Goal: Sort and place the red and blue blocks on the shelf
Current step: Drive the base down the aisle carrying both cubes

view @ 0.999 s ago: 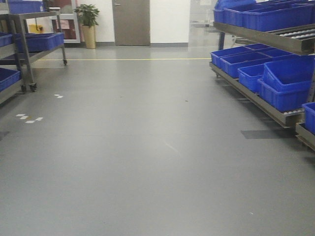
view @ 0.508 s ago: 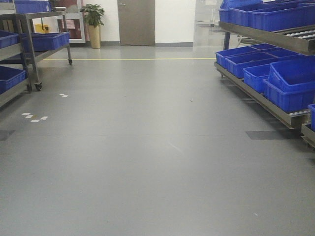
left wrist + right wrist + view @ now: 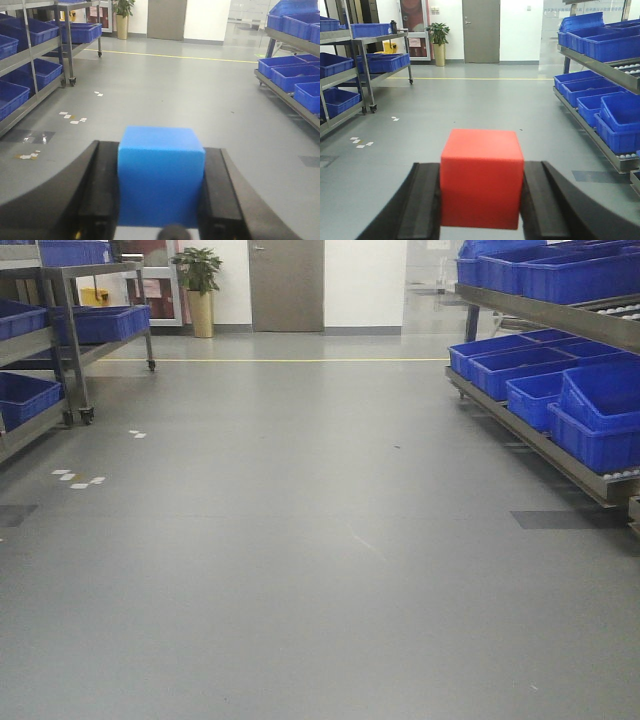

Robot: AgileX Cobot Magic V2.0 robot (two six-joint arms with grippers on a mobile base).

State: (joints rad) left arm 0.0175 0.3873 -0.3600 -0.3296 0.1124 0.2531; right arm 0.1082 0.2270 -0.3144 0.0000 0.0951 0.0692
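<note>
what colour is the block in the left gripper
The block is solid blue, clearest in the left wrist view.

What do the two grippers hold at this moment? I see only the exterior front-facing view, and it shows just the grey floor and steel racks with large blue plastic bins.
Observer: The left gripper is shut on the small matte blue cube.
Operator: And the other arm?
Observer: The right gripper is shut on the small matte red cube.
Operator: Is the red cube already at a shelf?
Observer: No. In the right wrist view the steel rack with roller tracks stands off to the right, apart from the red cube.
</note>
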